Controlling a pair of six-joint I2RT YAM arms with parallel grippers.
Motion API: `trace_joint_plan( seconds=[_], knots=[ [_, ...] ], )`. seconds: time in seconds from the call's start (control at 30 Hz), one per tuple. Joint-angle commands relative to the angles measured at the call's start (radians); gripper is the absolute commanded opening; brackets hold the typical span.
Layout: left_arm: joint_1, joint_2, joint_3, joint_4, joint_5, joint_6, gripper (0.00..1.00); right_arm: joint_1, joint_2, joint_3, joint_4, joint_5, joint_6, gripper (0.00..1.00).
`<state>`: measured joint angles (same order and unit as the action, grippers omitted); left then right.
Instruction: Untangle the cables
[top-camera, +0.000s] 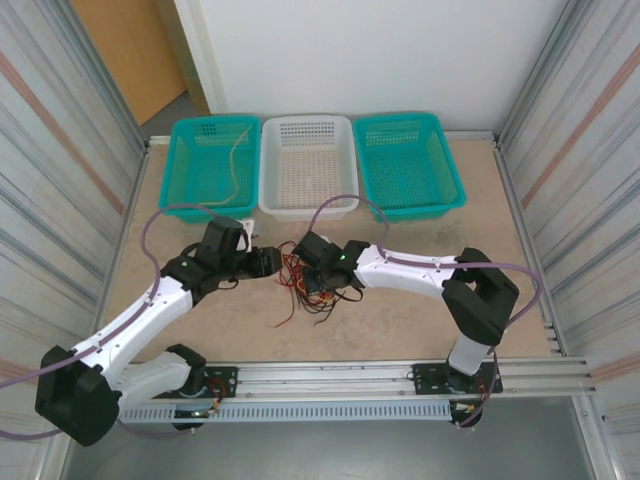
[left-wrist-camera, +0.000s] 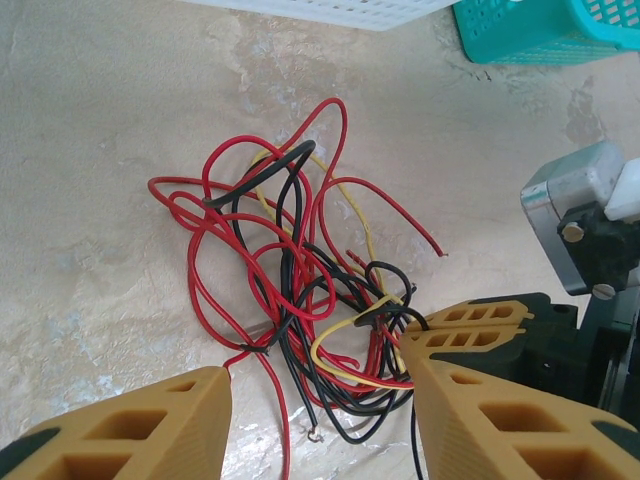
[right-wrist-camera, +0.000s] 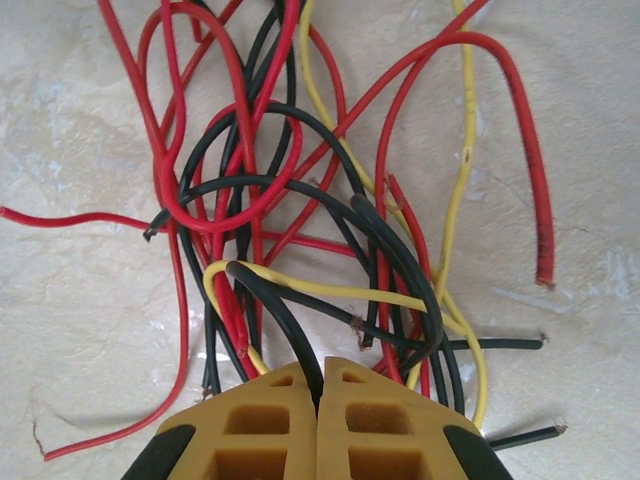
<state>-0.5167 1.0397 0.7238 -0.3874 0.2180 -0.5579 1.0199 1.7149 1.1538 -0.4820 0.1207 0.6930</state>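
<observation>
The cables (top-camera: 300, 285) lie in one knot of thin red, black and yellow strands on the table between the two arms. My right gripper (right-wrist-camera: 320, 375) is shut on a black cable (right-wrist-camera: 268, 305) at the near edge of the knot, with a yellow cable (right-wrist-camera: 340, 292) looping just in front of its tips. My left gripper (left-wrist-camera: 318, 365) stands open over the knot (left-wrist-camera: 290, 270), nothing between its fingers. The right gripper's shut fingers (left-wrist-camera: 470, 322) show beside the left gripper's right finger. In the top view the left gripper (top-camera: 272, 263) and right gripper (top-camera: 312, 275) meet at the tangle from either side.
Three baskets stand along the far edge: a teal one (top-camera: 190, 175) with a tan wire (top-camera: 235, 160) in it, a white one (top-camera: 308, 205), and another teal one (top-camera: 450, 190). Corrugated walls close both sides. A metal rail (top-camera: 350, 375) runs along the near edge.
</observation>
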Motion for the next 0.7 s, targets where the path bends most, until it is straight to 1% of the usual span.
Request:
trace_joint_plan(
  seconds=[0.0, 0.3, 0.43, 0.6, 0.67],
  knots=[
    [0.000, -0.001, -0.021, 0.025, 0.020, -0.015, 0.53, 0.005, -0.081, -0.011, -0.039, 0.072, -0.026, 0.00],
    [-0.002, 0.019, -0.046, 0.091, 0.069, -0.051, 0.51, 0.025, -0.362, -0.085, -0.009, 0.189, -0.117, 0.00],
    [-0.003, 0.022, -0.049, 0.109, 0.082, -0.060, 0.50, 0.027, -0.466, -0.109, 0.008, 0.222, -0.143, 0.00],
    [-0.008, 0.014, -0.050, 0.147, 0.123, -0.067, 0.50, 0.028, -0.569, -0.153, 0.065, 0.202, -0.161, 0.00],
    [-0.020, 0.001, -0.046, 0.171, 0.136, -0.067, 0.53, 0.028, -0.587, -0.154, 0.074, 0.180, -0.158, 0.00]
  ],
)
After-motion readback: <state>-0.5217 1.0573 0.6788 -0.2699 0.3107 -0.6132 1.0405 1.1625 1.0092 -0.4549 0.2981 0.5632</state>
